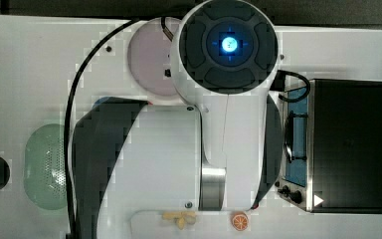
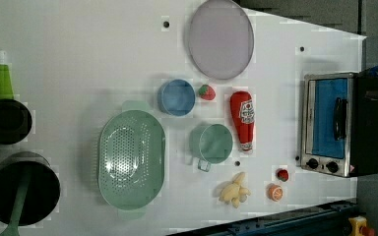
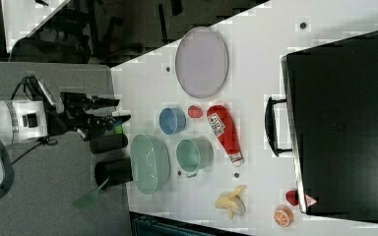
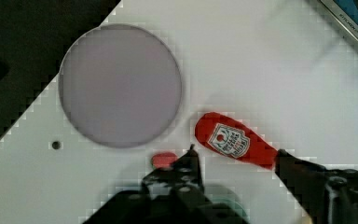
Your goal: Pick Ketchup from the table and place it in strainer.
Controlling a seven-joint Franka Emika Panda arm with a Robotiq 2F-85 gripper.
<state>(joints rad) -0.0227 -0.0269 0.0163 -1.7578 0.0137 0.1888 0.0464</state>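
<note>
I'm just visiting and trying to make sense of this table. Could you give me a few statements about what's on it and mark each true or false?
1. The ketchup lies on its side on the table. True.
2. The ketchup is inside the strainer. False: it lies on the table, apart from the strainer, which holds nothing.
3. The strawberry sits beside the blue bowl. True.
4. The gripper is clamped on the ketchup. False: its fingers are open, with nothing held.
5. The toaster oven has its door wide open. False: the door is shut.
</note>
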